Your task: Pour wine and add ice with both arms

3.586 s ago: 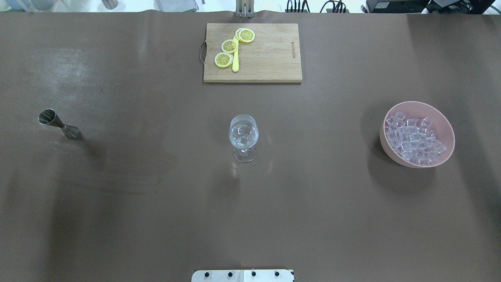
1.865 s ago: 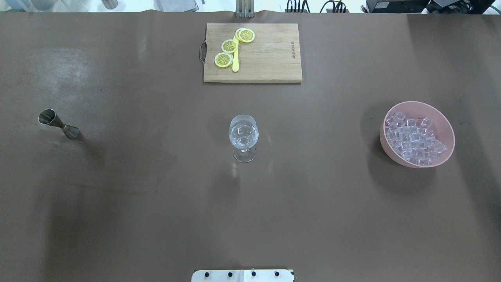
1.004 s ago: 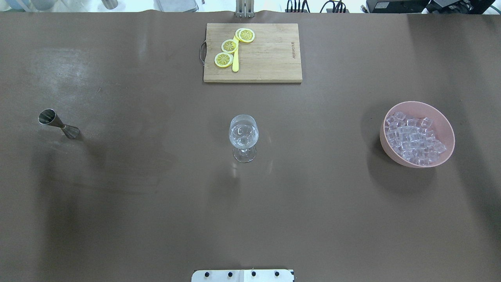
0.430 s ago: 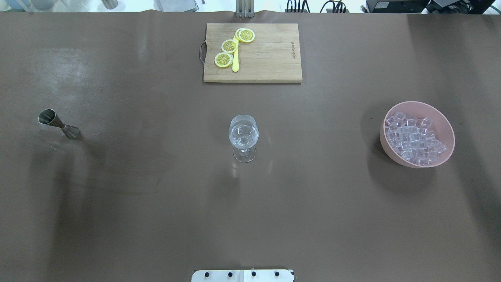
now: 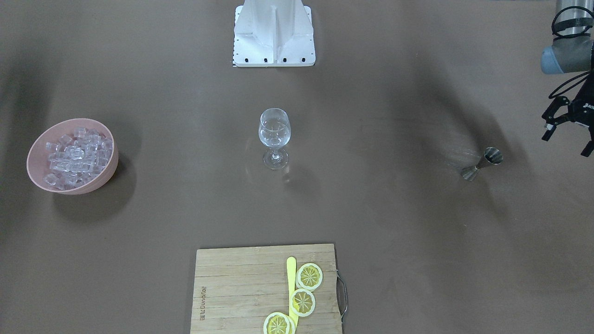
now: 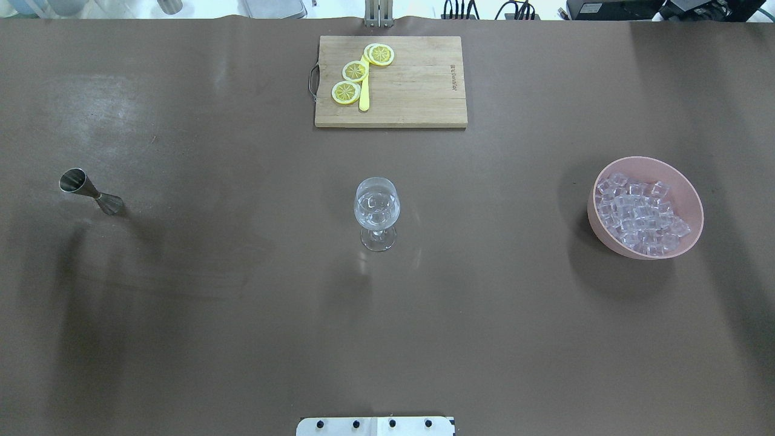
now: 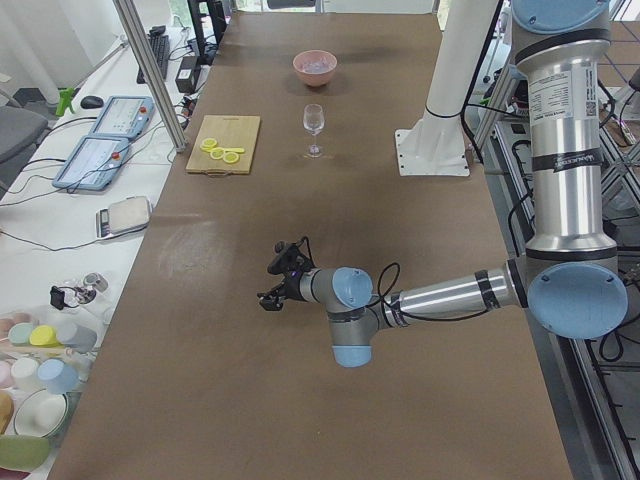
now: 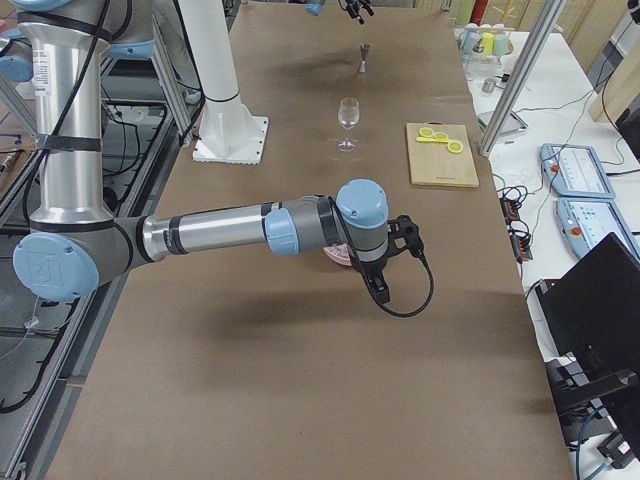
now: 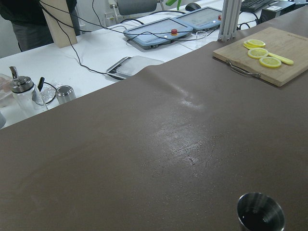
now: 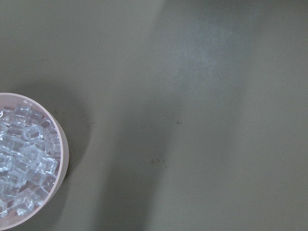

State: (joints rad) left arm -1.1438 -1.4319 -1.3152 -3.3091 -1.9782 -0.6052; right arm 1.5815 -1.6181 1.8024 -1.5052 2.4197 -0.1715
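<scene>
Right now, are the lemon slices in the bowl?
No, the lemon slices lie on the board, and the bowl holds only ice.

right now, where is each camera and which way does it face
Front-facing: across the table, facing the robot's base; left gripper at right edge.
Overhead: behind the robot, looking down at the glass; no arm.
Left side: table end; left arm near.
Right side: opposite end; right arm near.
Left wrist: down at the measuring cup; no gripper.
Right wrist: down at the bowl of ice; no gripper.
Shared: front and overhead both show the cutting board.
</scene>
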